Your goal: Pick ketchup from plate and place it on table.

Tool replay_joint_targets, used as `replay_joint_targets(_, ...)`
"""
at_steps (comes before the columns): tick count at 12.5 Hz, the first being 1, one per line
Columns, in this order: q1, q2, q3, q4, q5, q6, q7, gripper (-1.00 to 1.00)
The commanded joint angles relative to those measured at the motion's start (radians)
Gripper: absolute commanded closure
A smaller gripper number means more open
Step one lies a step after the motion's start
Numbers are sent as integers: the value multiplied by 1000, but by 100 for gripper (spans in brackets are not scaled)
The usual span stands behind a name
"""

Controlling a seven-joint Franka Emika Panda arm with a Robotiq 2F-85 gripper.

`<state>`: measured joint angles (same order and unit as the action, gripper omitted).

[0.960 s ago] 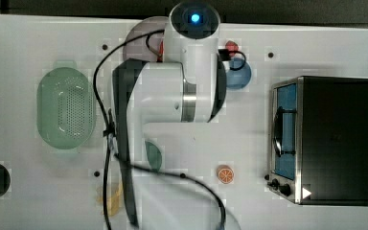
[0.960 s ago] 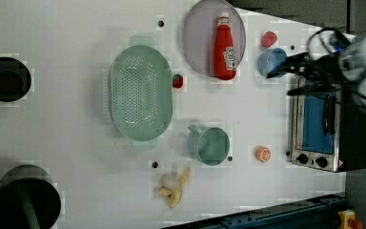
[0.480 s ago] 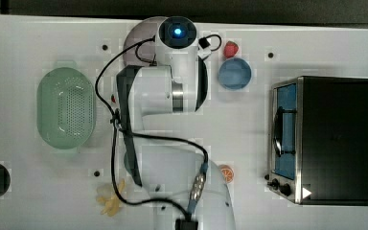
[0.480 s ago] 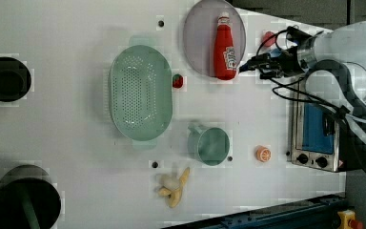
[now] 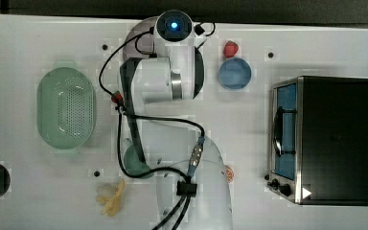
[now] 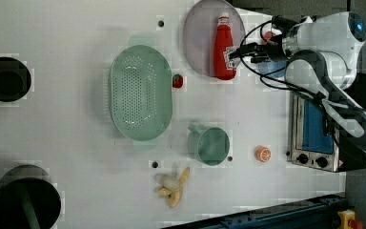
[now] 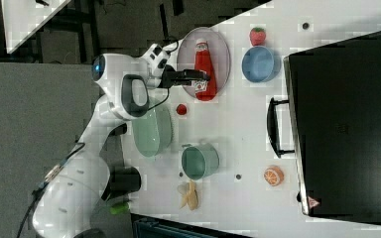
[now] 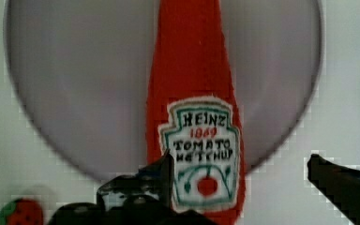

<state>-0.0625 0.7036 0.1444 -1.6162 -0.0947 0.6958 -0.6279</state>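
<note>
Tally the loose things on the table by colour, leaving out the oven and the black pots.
Red: 3 – ketchup, strawberry, small fruit
Green: 2 – basket, cup
Blue: 1 – bowl
Lilac: 1 – plate
Orange: 1 – orange half
Yellow: 1 – banana
Total: 9

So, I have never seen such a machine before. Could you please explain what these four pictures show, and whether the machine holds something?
The white machine is a robot arm with a two-fingered gripper at its tip. Three pictures come from cameras off the arm, looking at one white table from different sides. The fourth comes from a camera on the wrist, so the dark fingers appear at its edge.

On the table lie a pale plate with a red ketchup bottle on it, a green perforated basket, a green cup, a blue bowl, strawberries, an orange slice, a banana and a toaster oven.

Nothing is held: the gripper is open, poised over the bottle's label end.
</note>
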Motion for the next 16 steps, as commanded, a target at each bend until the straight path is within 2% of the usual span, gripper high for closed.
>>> replay_joint_targets(1, 24, 83, 4, 92, 0, 30, -47, -100)
replay_joint_targets(4, 26, 157, 0, 165, -36, 39, -47, -100)
replay_joint_targets(7, 27, 198, 2, 184, -44, 66, -47, -100)
replay_joint_targets(8, 26, 206, 2, 185, -44, 74, -47, -93)
replay_joint_targets(11, 27, 205, 5, 193, -44, 90, -47, -20)
replay_joint_targets(12, 28, 204, 5, 199, -44, 88, -47, -15)
replay_joint_targets(16, 24, 168, 4, 203, -43, 70, -47, -15)
